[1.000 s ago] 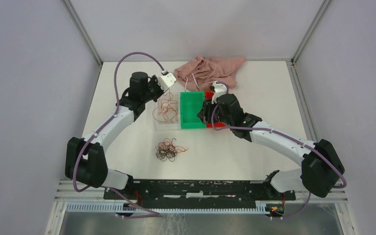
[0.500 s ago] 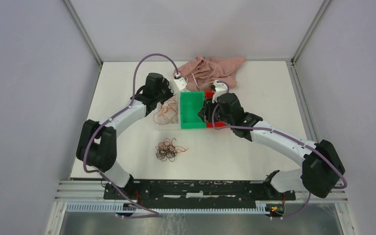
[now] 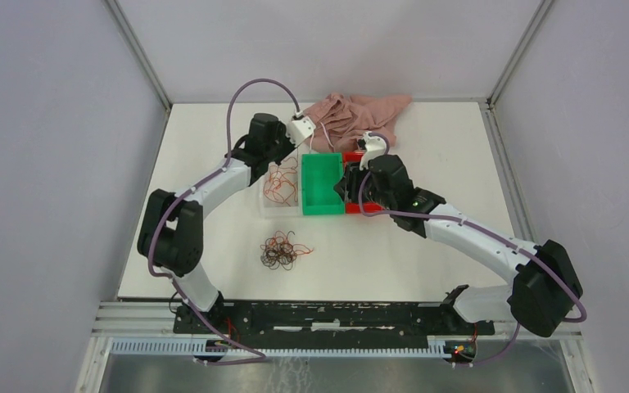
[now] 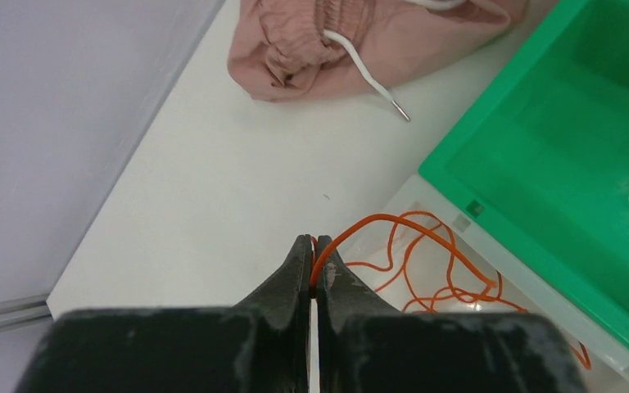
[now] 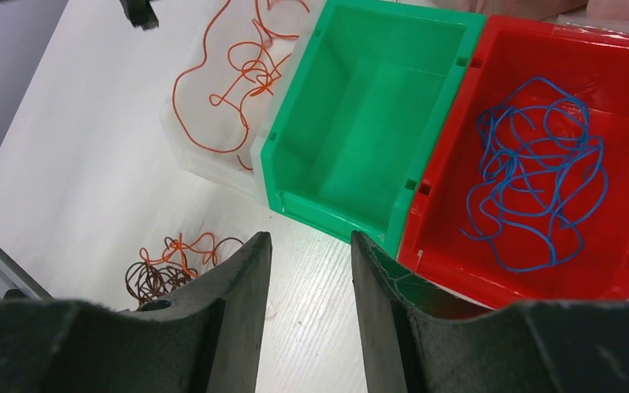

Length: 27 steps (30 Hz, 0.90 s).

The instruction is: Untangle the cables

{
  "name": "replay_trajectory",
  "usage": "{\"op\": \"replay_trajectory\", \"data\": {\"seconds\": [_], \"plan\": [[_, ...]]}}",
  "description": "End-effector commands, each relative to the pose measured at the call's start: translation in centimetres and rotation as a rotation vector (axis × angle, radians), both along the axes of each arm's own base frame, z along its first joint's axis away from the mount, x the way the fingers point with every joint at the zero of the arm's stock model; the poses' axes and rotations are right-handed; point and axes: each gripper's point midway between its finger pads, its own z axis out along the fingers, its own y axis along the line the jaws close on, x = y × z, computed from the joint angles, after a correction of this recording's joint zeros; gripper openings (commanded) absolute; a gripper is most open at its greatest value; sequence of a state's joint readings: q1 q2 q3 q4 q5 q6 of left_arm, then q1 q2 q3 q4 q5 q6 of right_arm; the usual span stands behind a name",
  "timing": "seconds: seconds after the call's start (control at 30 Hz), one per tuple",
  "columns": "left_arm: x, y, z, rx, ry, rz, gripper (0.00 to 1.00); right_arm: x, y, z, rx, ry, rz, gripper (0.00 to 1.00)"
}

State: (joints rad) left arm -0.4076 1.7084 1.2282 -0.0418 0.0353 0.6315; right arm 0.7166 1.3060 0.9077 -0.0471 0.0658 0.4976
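1. Top external: a tangle of cables point(image 3: 282, 250) lies on the bench point(image 3: 377, 262) toward its near edge. Orange cables point(image 3: 281, 185) lie in a clear tray point(image 3: 278, 211) beside the green bin point(image 3: 321, 184).
2. Left wrist: the left pincer point(image 4: 314, 262) is clamped on an orange cable point(image 4: 393, 225).
3. Right wrist: the right pincer point(image 5: 309, 246) is partly open and empty. Blue cables point(image 5: 536, 188) lie in the red bin point(image 5: 622, 74).

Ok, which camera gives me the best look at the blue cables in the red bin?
Right wrist: it looks down into the red bin, with the whole tangle of blue cables in plain sight. In the top external view the right arm covers most of that bin and no blue shows. The left wrist view misses it entirely.
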Motion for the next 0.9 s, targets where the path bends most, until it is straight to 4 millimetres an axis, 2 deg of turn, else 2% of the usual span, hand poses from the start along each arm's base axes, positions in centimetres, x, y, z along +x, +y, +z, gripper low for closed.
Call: {"op": "replay_trajectory", "data": {"seconds": [0.0,0.13,0.2,0.4,0.43,0.5,0.63,0.73,0.87], "plan": [[-1.3,1.0,-1.6,0.031,0.029,0.02,0.03,0.4,-0.7,1.9,0.036,-0.041,-0.037,0.47],[-2.4,2.0,-4.1,0.092,0.1,0.029,0.03,0.4,-0.7,2.0,0.038,-0.04,-0.038,0.47],[-2.4,2.2,-4.1,0.093,0.095,0.039,0.05,0.4,-0.6,2.0,0.039,-0.034,-0.038,0.47],[-2.4,1.7,-1.8,0.037,0.128,-0.009,0.57,0.4,-0.6,2.1,0.037,-0.028,-0.038,0.47],[-2.7,1.6,-1.5,0.028,0.149,-0.041,0.62,0.5,-0.6,2.1,0.038,-0.027,-0.037,0.48],[-3.6,2.0,-1.7,0.031,0.226,-0.088,0.68,0.5,-0.5,2.1,0.035,-0.023,-0.032,0.48],[-4.5,3.0,-0.4,0.003,0.286,-0.15,0.83,0.7,0.0,2.3,0.034,-0.014,-0.012,0.48],[-5.4,3.5,0.5,-0.012,0.3,-0.198,0.86,0.8,0.5,2.3,0.035,-0.004,0.006,0.47],[-7.0,3.8,0.9,-0.033,0.347,-0.25,0.84,1.1,1.9,2.3,0.051,0.014,0.051,0.48]]}}
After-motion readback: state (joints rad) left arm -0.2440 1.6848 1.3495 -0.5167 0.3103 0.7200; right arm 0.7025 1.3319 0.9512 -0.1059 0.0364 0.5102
